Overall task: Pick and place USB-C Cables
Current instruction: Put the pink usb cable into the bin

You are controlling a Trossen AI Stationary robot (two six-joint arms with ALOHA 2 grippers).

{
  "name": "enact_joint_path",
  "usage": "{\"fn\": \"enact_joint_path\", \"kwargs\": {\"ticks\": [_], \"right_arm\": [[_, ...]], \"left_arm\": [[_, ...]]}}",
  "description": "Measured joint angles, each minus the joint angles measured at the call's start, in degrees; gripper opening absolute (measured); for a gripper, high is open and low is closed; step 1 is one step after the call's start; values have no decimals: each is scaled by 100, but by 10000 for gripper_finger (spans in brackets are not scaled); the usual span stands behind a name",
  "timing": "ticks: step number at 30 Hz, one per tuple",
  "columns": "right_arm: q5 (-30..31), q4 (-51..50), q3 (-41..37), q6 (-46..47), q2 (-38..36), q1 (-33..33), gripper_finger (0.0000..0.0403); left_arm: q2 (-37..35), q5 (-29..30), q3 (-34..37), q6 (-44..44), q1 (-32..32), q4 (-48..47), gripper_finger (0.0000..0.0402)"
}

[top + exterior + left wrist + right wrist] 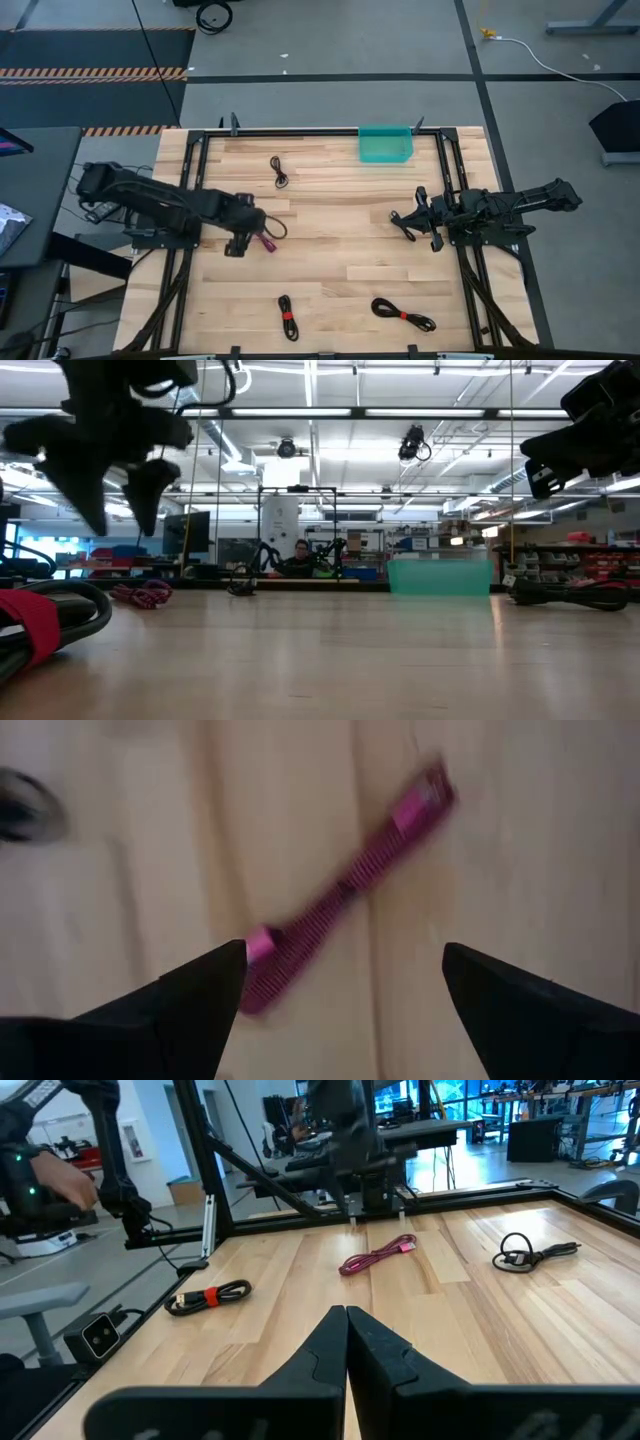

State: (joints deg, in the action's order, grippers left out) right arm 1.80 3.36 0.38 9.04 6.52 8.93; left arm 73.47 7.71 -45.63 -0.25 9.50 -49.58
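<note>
left gripper (252, 237): fingers spread apart, holding nothing, hovering above the maroon-pink cable (267, 241) at the table's left-centre; the left wrist view shows the cable (345, 900) lying on the wood between the two dark fingertips (215, 982).
right gripper (347, 1318): fingers pressed together, empty, raised over the right-centre of the table (330, 215).
maroon-pink cable: flat on the wood, free of both arms; seen from the right wrist (375, 1256) just beneath the left arm.
black cable, far side (279, 171): small coil near the back edge, left of the teal bin (385, 146).
black cable with red tie, near centre (288, 317): close to the front edge.
black cable with red tie, near right (403, 315): also by the front edge, well apart from the bin.
teal bin: translucent, at the back edge, right of middle.
surface: pale wood planks in a dark metal frame.
room: grey concrete floor with hazard striping (95, 72) at the left; a white cable (545, 62) on the floor; ceiling strip lights and shelving beyond; a seated person (300, 558) far behind the table.
</note>
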Motion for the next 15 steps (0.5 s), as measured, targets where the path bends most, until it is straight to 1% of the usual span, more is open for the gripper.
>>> {"fn": "enact_joint_path", "kwargs": {"ticks": [5, 10, 12, 15], "right_arm": [[1, 0, 0, -1, 0, 2, 14], [0, 0, -2, 0, 0, 0, 14], [0, 0, -2, -1, 0, 2, 14], [0, 0, 0, 0, 0, 0, 14]], "left_arm": [[478, 13, 0, 356, 142, 3, 347], [797, 426, 0, 711, 38, 403, 347], [913, 399, 0, 889, -80, 473, 344], [1110, 121, 0, 992, -269, 473, 332]]}}
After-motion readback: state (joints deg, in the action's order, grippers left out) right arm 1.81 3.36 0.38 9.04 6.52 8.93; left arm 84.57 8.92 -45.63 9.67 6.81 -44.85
